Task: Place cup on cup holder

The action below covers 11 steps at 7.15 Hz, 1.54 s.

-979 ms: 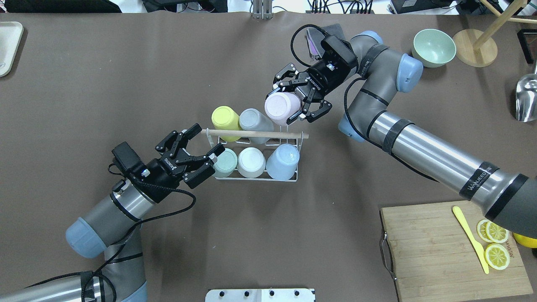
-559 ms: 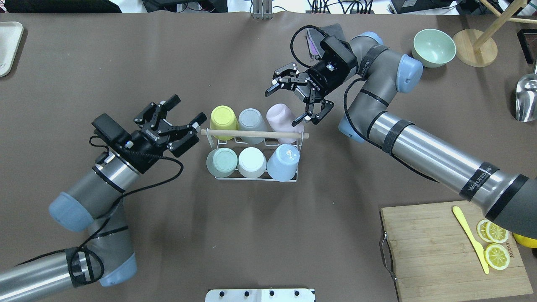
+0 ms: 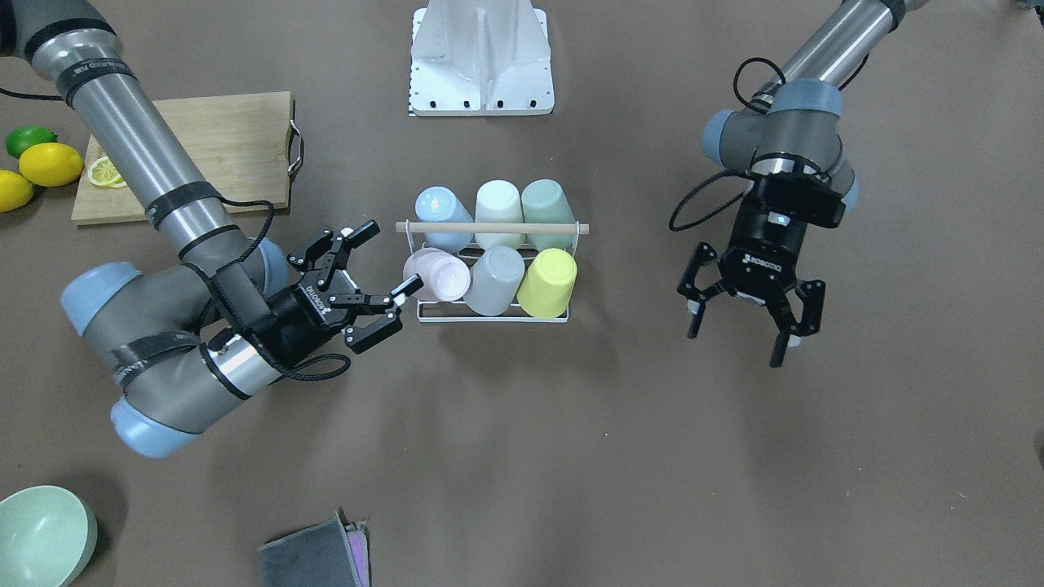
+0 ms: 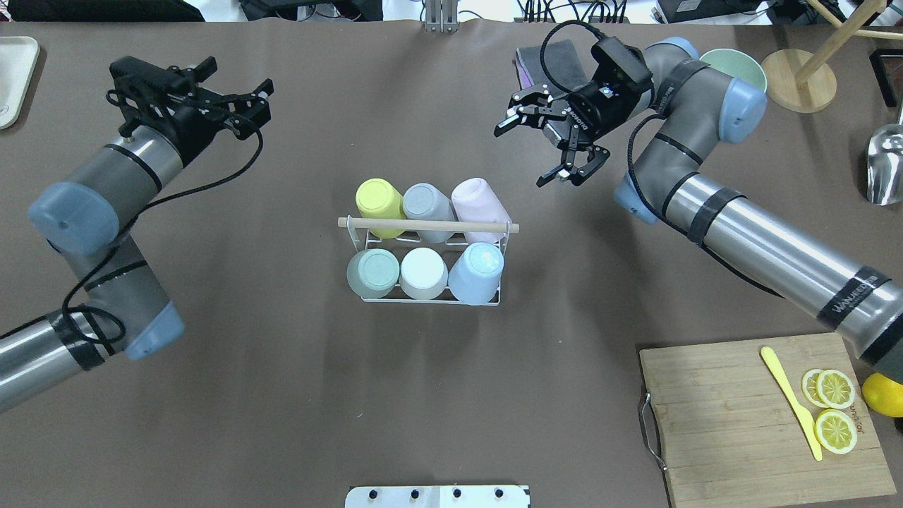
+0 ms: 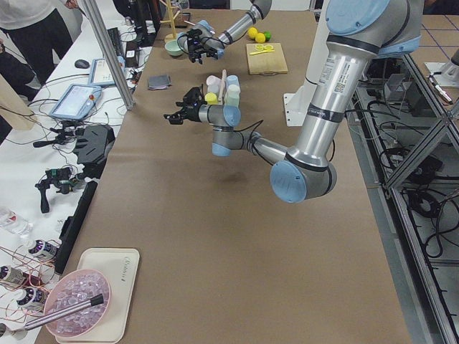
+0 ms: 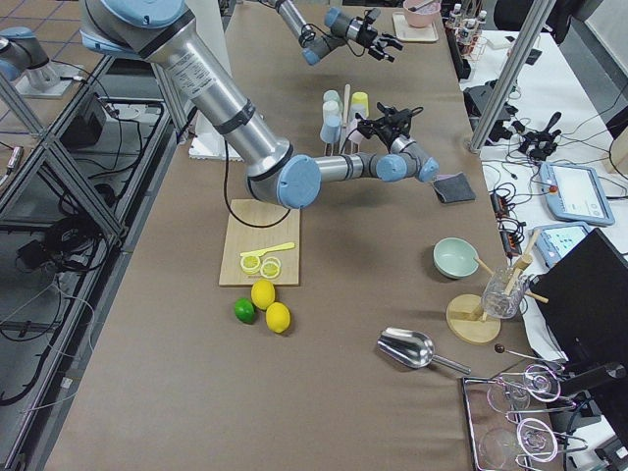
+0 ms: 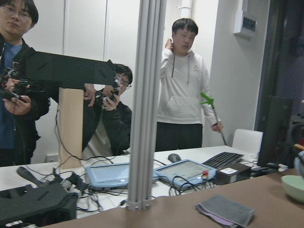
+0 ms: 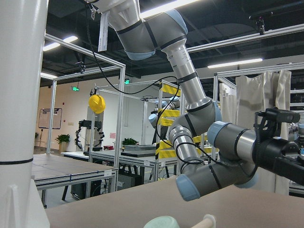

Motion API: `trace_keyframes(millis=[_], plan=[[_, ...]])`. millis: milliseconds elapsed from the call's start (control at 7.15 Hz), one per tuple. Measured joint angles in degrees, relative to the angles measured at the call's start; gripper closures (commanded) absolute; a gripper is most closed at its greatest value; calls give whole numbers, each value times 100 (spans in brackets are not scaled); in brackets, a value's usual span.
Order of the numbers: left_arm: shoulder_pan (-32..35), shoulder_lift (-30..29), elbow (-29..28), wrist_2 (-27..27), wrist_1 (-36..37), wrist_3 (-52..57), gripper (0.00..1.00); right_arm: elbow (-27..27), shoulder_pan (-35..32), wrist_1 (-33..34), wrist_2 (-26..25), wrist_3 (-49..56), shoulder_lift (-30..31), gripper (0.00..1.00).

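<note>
The cup holder [image 4: 430, 300] is a white wire rack with a wooden rod [image 4: 428, 224] across its top, mid-table. It holds several upturned cups. The pink cup [image 4: 480, 201] sits at its far right corner and leans a little; it also shows in the front-facing view [image 3: 440, 273]. My right gripper [image 4: 550, 144] is open and empty, up and just beyond the pink cup, a little to its right; it also shows in the front-facing view [image 3: 383, 273]. My left gripper [image 4: 262, 102] is open and empty, far to the rack's left; it also shows in the front-facing view [image 3: 734, 342].
A wooden cutting board [image 4: 726, 423] with lemon slices and a yellow knife lies at the near right. A green bowl [image 4: 734, 60], a grey cloth [image 4: 557, 56], a wooden stand [image 4: 797, 81] and a metal scoop [image 4: 885, 162] are at the far right. A white tray [image 4: 14, 77] is far left.
My right gripper let go of the pink cup on the rack and drew back a little to the right. My left gripper moved away from the rack to the far left.
</note>
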<state>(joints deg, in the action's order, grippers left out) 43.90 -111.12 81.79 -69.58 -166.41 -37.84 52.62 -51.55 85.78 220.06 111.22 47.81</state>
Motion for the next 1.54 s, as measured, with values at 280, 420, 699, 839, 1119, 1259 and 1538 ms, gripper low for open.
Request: trace_keyframes(millis=[280, 420, 699, 839, 1119, 1259, 1538], plan=[[932, 129, -141, -1279, 1271, -373, 2, 834, -215, -21, 92, -493, 851, 8], [1376, 196, -303, -2109, 1798, -436, 2, 1275, -258, -40, 269, -762, 1261, 9], [2105, 260, -814, -3709, 2629, -435, 2, 2005, -451, -57, 685, -1318, 2015, 9], [2510, 280, -1115, -4620, 2928, -413, 3, 2290, -583, -60, 799, -1657, 2411, 9], [3239, 290, -1411, -5800, 3715, 187, 2, 2640, -953, -58, 892, -2604, 3000, 9], [3524, 297, -1411, -6052, 4314, 770, 2, 2737, -1109, -39, 912, -3110, 3216, 9], [3836, 398, -1028, -6219, 5615, 1667, 2, 2795, -1452, 1, 899, -4444, 3548, 9]])
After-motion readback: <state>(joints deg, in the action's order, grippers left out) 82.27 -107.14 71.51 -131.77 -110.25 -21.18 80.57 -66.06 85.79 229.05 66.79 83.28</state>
